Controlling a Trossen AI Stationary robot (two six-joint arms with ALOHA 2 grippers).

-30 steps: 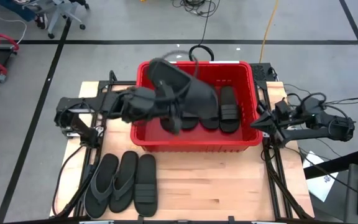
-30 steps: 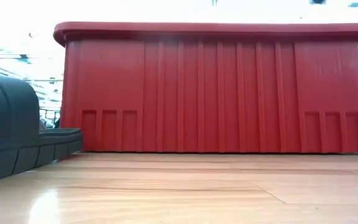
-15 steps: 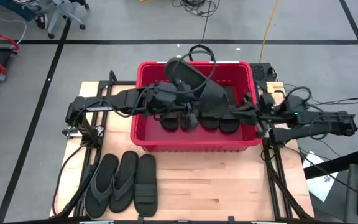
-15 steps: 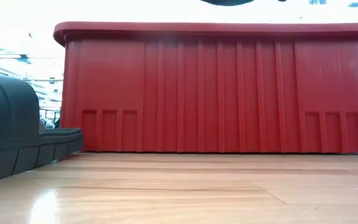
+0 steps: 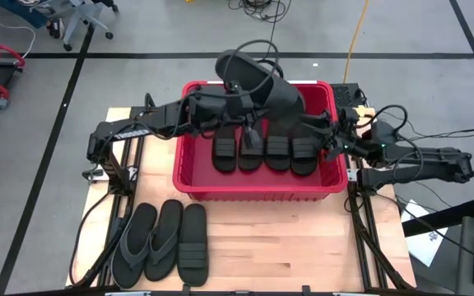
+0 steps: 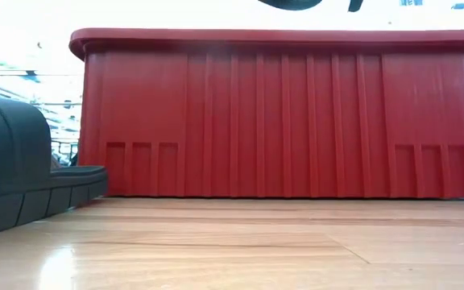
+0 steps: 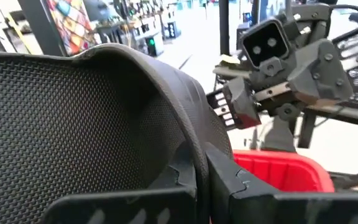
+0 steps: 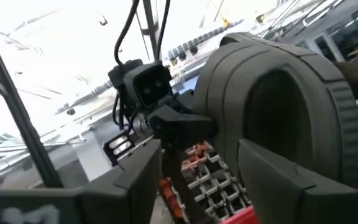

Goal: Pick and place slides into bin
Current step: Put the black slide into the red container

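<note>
Counting from above, four slides [image 5: 263, 152] lie side by side inside the bin [image 5: 189, 176], and three more slides [image 5: 161, 243] wait on the table [image 5: 286, 247] in front of the bin. The left gripper [image 5: 239, 105] is clenched on an eighth slide [image 5: 257, 82] and holds it over the bin's far side. The right gripper [image 5: 321, 138], its fingers spread and holding nothing, hovers at the bin's right edge, beside this slide (perhaps to take it over). Roughly half of the work remains.
</note>
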